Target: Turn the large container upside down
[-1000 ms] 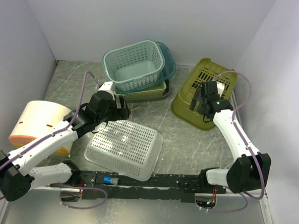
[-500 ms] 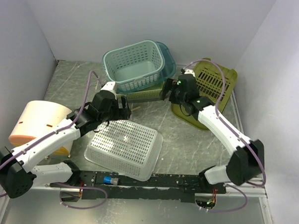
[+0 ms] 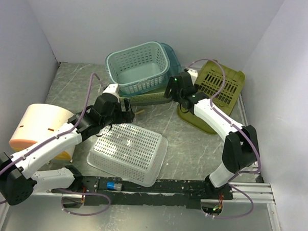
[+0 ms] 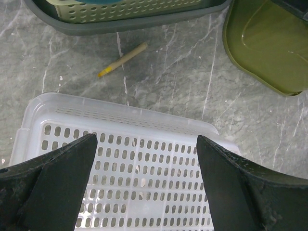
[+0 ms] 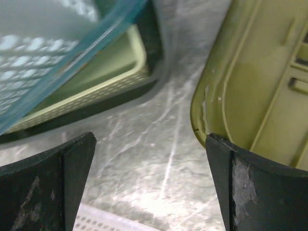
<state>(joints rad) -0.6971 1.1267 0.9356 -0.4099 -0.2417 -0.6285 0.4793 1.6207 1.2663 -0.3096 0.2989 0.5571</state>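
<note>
A large white perforated basket lies bottom-up on the table at front centre; it also shows in the left wrist view. My left gripper is open and empty, hovering just over the basket's far edge. My right gripper is open and empty, low over the bare table between an olive basket and the stacked baskets. The olive basket lies bottom-up at the right, its rim close to my right finger.
Two nested teal baskets sit on a pale green basket in a grey tray at the back. A pencil lies in front of the tray. A cream and orange tub sits at the left. Walls enclose three sides.
My right arm has swung left from above the olive basket to the gap beside the stacked baskets. My left arm has barely moved. The baskets have not moved.
</note>
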